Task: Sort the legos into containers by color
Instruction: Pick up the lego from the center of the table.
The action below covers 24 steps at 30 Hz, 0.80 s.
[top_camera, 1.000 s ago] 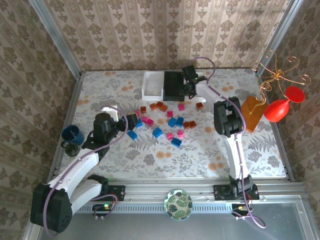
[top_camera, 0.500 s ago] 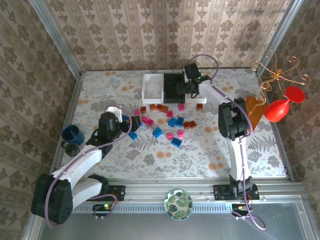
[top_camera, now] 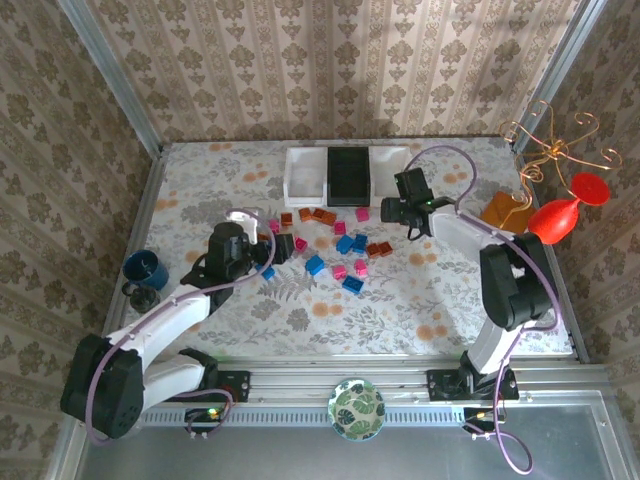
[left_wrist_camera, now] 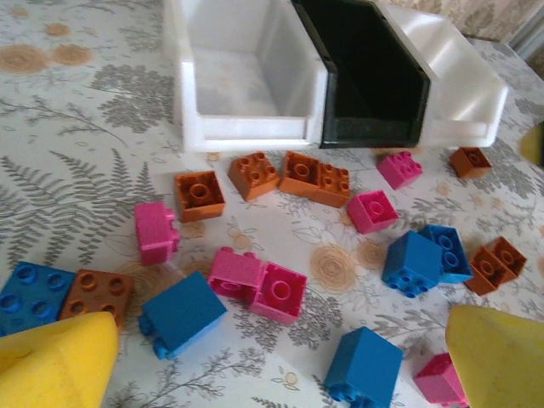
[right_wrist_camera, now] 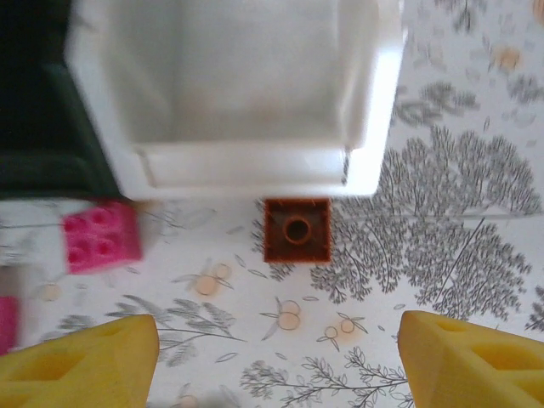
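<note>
Blue, pink and brown legos [top_camera: 340,245] lie scattered on the patterned tabletop, in front of three containers in a row: white tray [top_camera: 303,185], black tray [top_camera: 349,172], white tray [top_camera: 392,156]. My left gripper [top_camera: 283,247] hangs open at the left end of the pile. Its yellow fingertips [left_wrist_camera: 55,361] flank a blue brick [left_wrist_camera: 181,313] and two pink ones [left_wrist_camera: 259,285]. My right gripper [top_camera: 395,212] is open and holds nothing, just before the right white tray [right_wrist_camera: 365,153]. Ahead of it a brown brick [right_wrist_camera: 297,229] lies upside down against that tray's front wall.
A dark blue cup [top_camera: 145,270] stands at the left edge. A large orange-brown block [top_camera: 503,210], a red goblet [top_camera: 565,215] and a gold wire stand [top_camera: 550,145] crowd the right side. A green patterned dish [top_camera: 357,408] sits on the near rail. Wallpapered walls enclose the table.
My right gripper has pulled back from over the black tray to the table in front of the right white tray, and its jaws have opened. My left gripper has edged right toward the pile.
</note>
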Available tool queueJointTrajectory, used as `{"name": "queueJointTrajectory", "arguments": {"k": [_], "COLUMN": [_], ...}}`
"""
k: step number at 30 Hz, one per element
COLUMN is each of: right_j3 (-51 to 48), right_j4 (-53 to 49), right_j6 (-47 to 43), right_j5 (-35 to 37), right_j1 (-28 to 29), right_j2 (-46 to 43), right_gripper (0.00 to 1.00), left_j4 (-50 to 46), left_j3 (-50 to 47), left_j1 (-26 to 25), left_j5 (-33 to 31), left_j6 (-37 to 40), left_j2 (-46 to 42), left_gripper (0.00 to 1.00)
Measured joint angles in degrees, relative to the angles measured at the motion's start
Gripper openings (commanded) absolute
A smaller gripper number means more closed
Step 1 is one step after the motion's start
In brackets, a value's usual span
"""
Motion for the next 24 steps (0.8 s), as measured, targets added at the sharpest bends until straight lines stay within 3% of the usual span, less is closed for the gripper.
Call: {"name": "queueJointTrajectory", "arguments": {"k": [5,11,24], "right_j3": [-0.24,2.60,8.92], "right_j4": [2.60,3.76,3.34], "right_j6": [2.19,2.86,3.19], "right_j5": [1.03,0.59,-1.51], "right_j1": [-0.79,-2.12,-3.06], "right_j2": [6.08,12.35,15.91], "right_gripper": [0.73,0.61,0.46], "left_j4": [0.09,0.07,0.04], "left_j3": [0.00,0.00,0.15], "left_j1": [-0.70,-0.90,-1.01], "left_j5": [-0.07,-0.28,1.90], "left_j6": [0.00,0.00,0.00], "left_j2": [-0.02,-1.46,-2.34], "left_gripper": [1.00,1.00,1.00]}}
